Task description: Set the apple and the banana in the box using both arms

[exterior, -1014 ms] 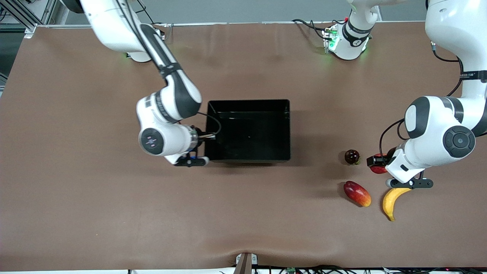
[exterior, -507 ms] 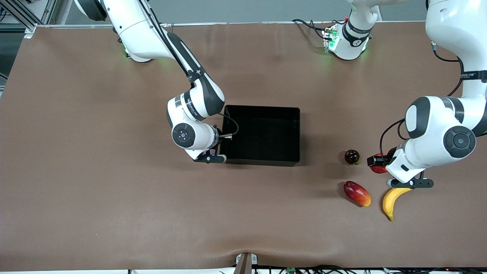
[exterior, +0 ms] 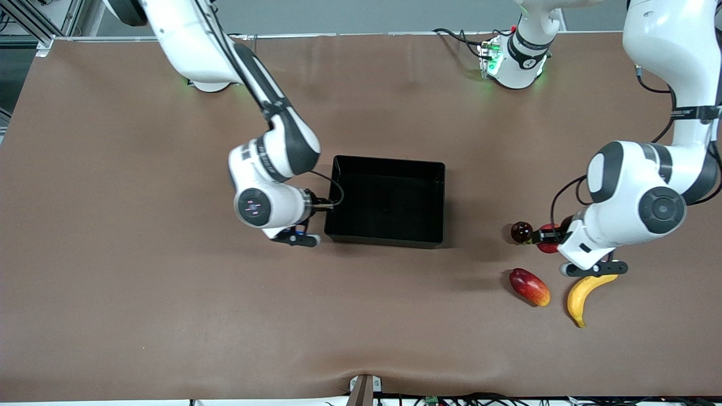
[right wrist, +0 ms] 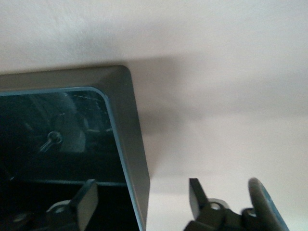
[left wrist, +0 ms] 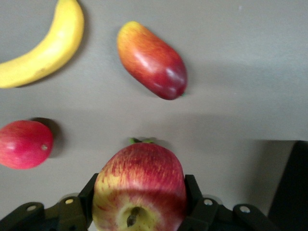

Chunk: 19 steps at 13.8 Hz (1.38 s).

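Observation:
My left gripper (exterior: 544, 237) is shut on the apple (exterior: 547, 247), red with yellow streaks, which fills the space between the fingers in the left wrist view (left wrist: 139, 178). The banana (exterior: 584, 293) lies on the table nearer the front camera, also in the left wrist view (left wrist: 43, 48). The black box (exterior: 389, 162) stands mid-table and looks empty. My right gripper (exterior: 313, 224) is open at the box's corner toward the right arm's end. Its fingers (right wrist: 86, 197) straddle the box wall (right wrist: 130, 134).
A dark red round fruit (exterior: 521, 231) sits beside the held apple toward the box, and is hidden behind the apple in the left wrist view (left wrist: 24, 143) but for its green leaves. A red-orange mango-like fruit (exterior: 529, 286) (left wrist: 151, 60) lies beside the banana. A box edge shows in the left wrist view (left wrist: 301, 187).
The box slid toward the left arm's end with the right gripper, then stayed while the right hand drew back a little. The left gripper moved with the apple toward the box.

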Tool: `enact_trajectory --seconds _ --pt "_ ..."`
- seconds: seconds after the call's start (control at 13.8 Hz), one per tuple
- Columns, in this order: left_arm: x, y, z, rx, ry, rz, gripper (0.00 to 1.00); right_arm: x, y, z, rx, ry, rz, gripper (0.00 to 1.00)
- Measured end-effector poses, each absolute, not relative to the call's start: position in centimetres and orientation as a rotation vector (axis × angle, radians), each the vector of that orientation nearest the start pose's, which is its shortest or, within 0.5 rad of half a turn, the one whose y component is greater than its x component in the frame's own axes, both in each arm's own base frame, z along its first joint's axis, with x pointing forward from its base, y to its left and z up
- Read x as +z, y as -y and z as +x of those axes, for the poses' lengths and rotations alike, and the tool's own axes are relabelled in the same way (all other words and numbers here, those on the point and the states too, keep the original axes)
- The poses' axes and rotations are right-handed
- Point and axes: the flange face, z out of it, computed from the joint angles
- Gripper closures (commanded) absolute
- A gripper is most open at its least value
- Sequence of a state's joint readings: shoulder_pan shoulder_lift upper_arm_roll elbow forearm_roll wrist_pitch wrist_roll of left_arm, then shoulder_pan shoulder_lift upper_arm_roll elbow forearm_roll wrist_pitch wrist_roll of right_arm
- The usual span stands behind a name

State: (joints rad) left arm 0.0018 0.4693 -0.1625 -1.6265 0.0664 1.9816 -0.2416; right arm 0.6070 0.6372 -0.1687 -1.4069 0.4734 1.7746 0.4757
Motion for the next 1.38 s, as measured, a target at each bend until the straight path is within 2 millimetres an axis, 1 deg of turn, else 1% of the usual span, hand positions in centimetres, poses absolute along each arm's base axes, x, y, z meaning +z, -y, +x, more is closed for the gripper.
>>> enact_trajectory --seconds 0.14,0.22,0.29,0.51,0.65,0.72,0.87,1.01,1.23,1.3,1.38 --pt "34.3 12.1 65.3 0.191 0.139 -3.117 1.0 38.2 -30.6 62.3 0.499 -0.308 -2.861 0.0" --pt "34.2 14.0 64.8 0.198 0.149 -3.111 1.0 40.6 -28.4 63.0 0.474 -0.34 -2.852 0.0" --pt "34.2 16.2 64.3 0.203 0.145 -3.106 1.0 42.3 -26.2 63.4 0.474 -0.373 -2.852 0.0" --pt "34.6 22.4 62.2 0.202 0.131 -3.093 1.0 45.9 -19.0 64.6 0.535 -0.416 -2.89 0.0" --pt "35.3 25.8 60.5 0.199 0.094 -3.086 1.0 47.7 -14.1 65.0 0.549 -0.466 -2.968 0.0" --pt "35.4 27.3 59.3 0.202 0.059 -3.083 1.0 48.8 -12.0 65.2 0.528 -0.494 -3.014 0.0" --pt "35.2 30.3 57.0 0.22 0.023 -3.074 1.0 51.4 -9.1 64.8 0.466 -0.454 -3.092 0.0" --pt "34.6 32.3 55.3 0.239 0.003 -3.072 1.0 53.6 -6.9 64.0 0.443 -0.415 -3.104 0.0" --pt "33.1 33.4 53.9 0.254 -0.013 -3.07 1.0 56.1 -1.9 62.8 0.404 -0.427 -3.075 0.0" --pt "32.5 33.8 53.4 0.257 -0.01 -3.069 1.0 57.1 -0.5 62.4 0.38 -0.421 -3.07 0.0" --pt "32.0 34.7 53.0 0.249 0.008 -3.072 1.0 58.3 0.4 61.9 0.349 -0.417 -3.073 0.0"
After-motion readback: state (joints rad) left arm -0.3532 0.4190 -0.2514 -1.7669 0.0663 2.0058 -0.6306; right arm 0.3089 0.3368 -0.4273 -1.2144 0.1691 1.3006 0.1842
